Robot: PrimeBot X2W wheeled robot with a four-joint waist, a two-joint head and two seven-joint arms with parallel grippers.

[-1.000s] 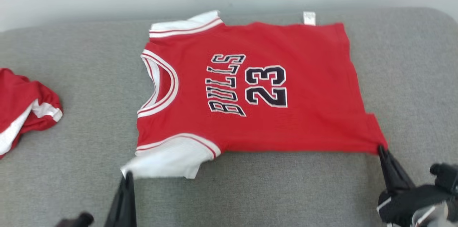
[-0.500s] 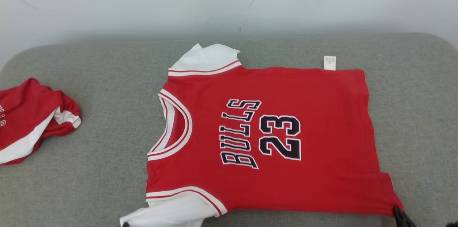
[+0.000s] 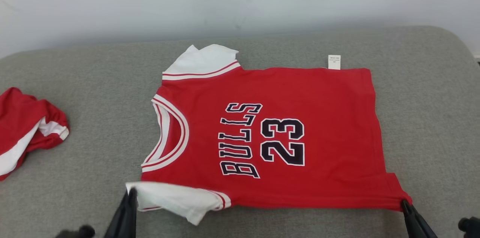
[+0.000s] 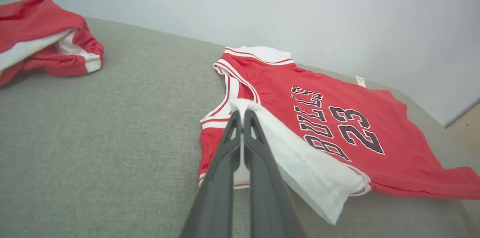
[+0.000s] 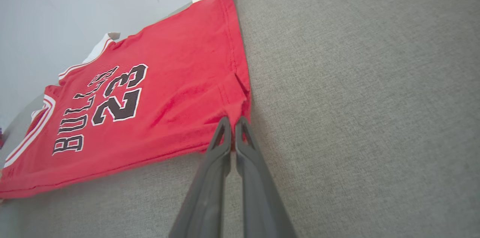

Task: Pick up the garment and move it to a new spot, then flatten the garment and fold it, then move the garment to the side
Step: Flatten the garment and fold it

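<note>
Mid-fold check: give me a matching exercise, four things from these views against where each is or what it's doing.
1. left gripper
2. right gripper
3. white tag
4. crumpled red garment

A. at the jersey's far edge
B. shut on the near hem corner
C. lying apart, at the left
D. shut on the near white sleeve

Pairs: 1-D, 2-B, 3-A, 4-C.

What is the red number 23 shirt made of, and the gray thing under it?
The red shirt looks like soft knit cloth, maybe cotton or polyester: matte, and it droops and wrinkles. The gray surface looks like woven upholstery fabric, with a fine speckled weave.
</note>
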